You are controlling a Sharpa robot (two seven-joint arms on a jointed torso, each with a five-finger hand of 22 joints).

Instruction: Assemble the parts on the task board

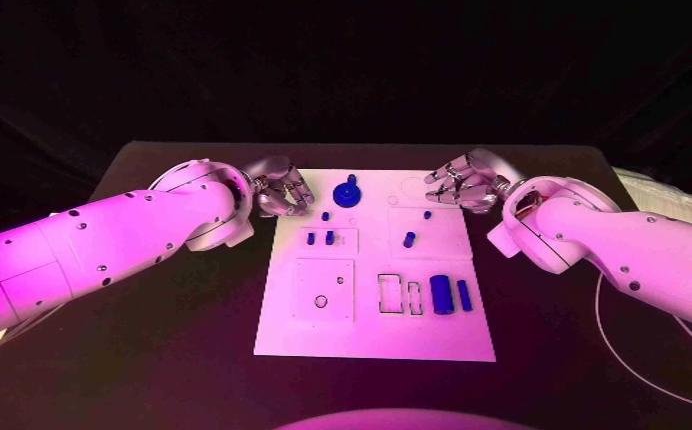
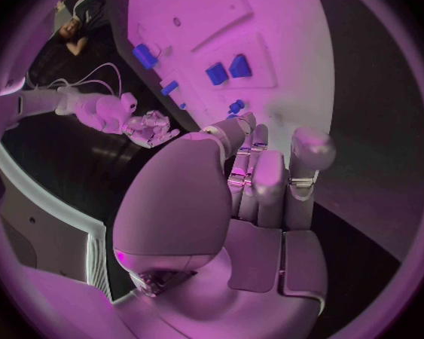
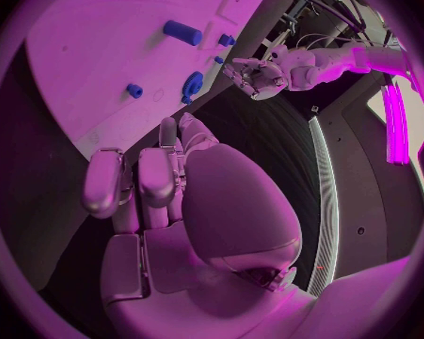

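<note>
Two empty hands flanked the task board (image 1: 375, 335), nothing yet grasped.

At nine o'clock the left hand (image 1: 277, 190) hovered with fingers loosely spread; the blue parts (image 1: 440, 295) sat mid-board, a round one (image 1: 346, 193) at twelve; at three o'clock the right hand (image 1: 464, 182) also hung spread. Small parts risked slipping or scattering under a clumsy pinch. Black bench (image 1: 173, 350), dark room.

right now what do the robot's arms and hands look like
Two bulky arms with smooth rounded white shells dotted with small dark screw holes, the left arm and right arm. Each ends in a silver metallic many-fingered hand: left hand, right hand. A thin pale cable loops beside the right arm.
</note>
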